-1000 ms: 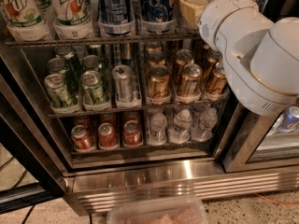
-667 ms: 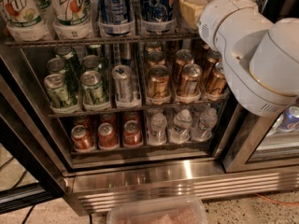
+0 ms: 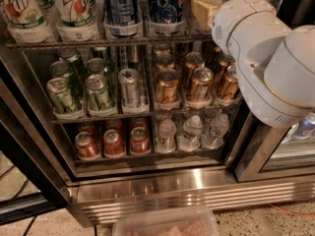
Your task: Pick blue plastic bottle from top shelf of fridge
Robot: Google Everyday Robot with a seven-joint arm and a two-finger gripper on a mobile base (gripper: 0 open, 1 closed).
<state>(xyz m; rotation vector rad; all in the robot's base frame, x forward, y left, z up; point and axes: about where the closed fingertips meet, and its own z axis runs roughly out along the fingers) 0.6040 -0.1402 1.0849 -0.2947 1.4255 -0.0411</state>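
Observation:
The fridge (image 3: 197, 193) stands open in front of me, with its steel base grille low in the camera view. The top shelf (image 3: 98, 44) is a dark wire rack along the upper edge. On it stand green-and-white 7UP bottles (image 3: 74, 9) and dark-blue-labelled bottles (image 3: 120, 6) in clear trays. The blue plastic bottle with the pale label stands next to the 7UP bottles; the bottles' upper parts are cut off by the frame. My white arm (image 3: 266, 58) fills the upper right, in front of the shelves' right end. My gripper shows at the top edge, beside the arm's end.
The middle rack holds green cans (image 3: 61, 95), a silver can (image 3: 130, 87) and copper cans (image 3: 199, 85). The lower rack holds red cans (image 3: 113, 141) and small water bottles (image 3: 192, 132). A clear plastic container (image 3: 167, 223) with pinkish contents lies at the bottom edge. The dark door frame (image 3: 24, 156) is on the left.

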